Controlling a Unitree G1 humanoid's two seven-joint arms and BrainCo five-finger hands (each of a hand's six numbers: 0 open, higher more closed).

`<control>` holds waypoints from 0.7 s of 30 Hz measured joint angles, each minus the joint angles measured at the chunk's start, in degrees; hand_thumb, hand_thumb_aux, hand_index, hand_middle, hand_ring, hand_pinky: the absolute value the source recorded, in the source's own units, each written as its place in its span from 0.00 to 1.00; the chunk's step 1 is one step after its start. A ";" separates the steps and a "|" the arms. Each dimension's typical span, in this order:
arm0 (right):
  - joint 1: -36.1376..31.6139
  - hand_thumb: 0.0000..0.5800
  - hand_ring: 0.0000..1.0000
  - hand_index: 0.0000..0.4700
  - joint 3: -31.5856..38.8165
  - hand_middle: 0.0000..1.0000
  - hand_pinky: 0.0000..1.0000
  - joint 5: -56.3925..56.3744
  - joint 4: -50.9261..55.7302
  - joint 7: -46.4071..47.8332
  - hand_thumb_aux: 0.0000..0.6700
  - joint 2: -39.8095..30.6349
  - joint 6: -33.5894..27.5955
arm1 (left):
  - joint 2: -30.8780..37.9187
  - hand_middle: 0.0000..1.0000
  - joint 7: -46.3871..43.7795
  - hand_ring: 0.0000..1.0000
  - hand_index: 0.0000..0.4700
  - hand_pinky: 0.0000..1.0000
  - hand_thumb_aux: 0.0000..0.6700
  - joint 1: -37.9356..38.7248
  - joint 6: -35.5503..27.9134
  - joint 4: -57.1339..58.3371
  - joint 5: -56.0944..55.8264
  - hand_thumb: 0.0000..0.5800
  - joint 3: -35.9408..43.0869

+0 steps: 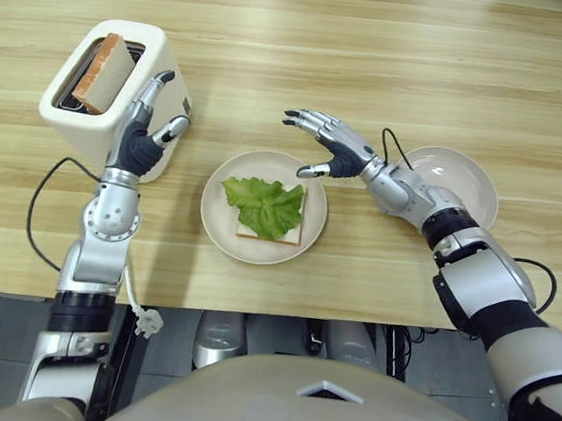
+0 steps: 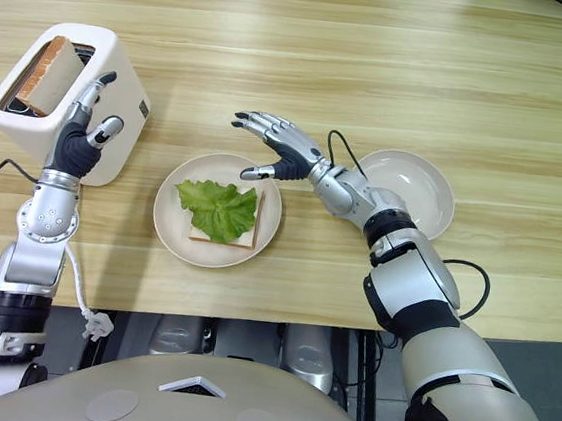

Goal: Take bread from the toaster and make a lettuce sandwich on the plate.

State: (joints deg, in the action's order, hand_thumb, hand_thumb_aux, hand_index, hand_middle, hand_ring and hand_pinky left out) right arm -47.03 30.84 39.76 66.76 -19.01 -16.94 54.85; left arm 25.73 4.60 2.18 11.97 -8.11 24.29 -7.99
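Observation:
A white toaster (image 1: 164, 78) stands at the left with one slice of bread (image 1: 104, 73) sticking up from its slot. My left hand (image 1: 144, 134) rests open against the toaster's near right side, fingers pointing up. A beige plate (image 1: 217, 226) in the middle holds a bread slice (image 1: 289, 233) with a green lettuce leaf (image 1: 264, 204) laid on top. My right hand (image 1: 326, 143) hovers open just above and right of the plate's far rim, palm down, holding nothing.
A white empty bowl (image 1: 460, 179) sits to the right of the plate, behind my right forearm. The toaster's white cord (image 1: 41, 195) hangs over the table's near left edge. Bare wooden table (image 1: 378, 50) stretches across the back.

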 measured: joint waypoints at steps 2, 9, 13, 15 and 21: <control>0.50 0.00 0.00 0.00 -1.73 0.00 0.00 -1.72 -1.90 -0.12 0.00 -0.49 1.24 | 3.95 0.00 3.83 0.00 0.00 0.00 0.00 0.49 -2.55 -6.24 9.53 0.00 -4.08; 4.89 0.00 0.00 0.00 -4.59 0.00 0.00 -3.00 -4.39 -0.10 0.00 -1.98 1.86 | 14.65 0.00 7.64 0.00 0.00 0.00 0.00 -3.12 -10.87 3.22 23.58 0.00 -7.89; 6.32 0.00 0.00 0.00 -5.57 0.00 0.00 -3.82 -4.54 -0.09 0.00 -2.44 1.30 | 18.70 0.00 9.84 0.00 0.00 0.00 0.00 -10.35 -13.64 18.49 27.12 0.00 -4.14; 6.76 0.00 0.00 0.00 -6.11 0.00 0.00 -4.34 -4.69 -0.10 0.00 -2.32 1.09 | 18.82 0.00 10.62 0.00 0.00 0.00 0.00 -14.18 -13.11 26.22 27.29 0.00 -0.75; 7.57 0.00 0.00 0.00 -6.56 0.00 0.00 -4.77 -4.63 -0.01 0.00 -1.60 0.31 | 18.48 0.00 13.03 0.00 0.69 0.00 0.70 -19.98 -10.11 37.26 26.25 0.91 5.68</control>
State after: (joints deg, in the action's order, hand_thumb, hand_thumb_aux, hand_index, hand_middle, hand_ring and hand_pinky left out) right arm -39.46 24.28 34.99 62.13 -19.01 -18.54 55.15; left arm 44.21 17.63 -17.79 1.86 29.15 50.54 -2.32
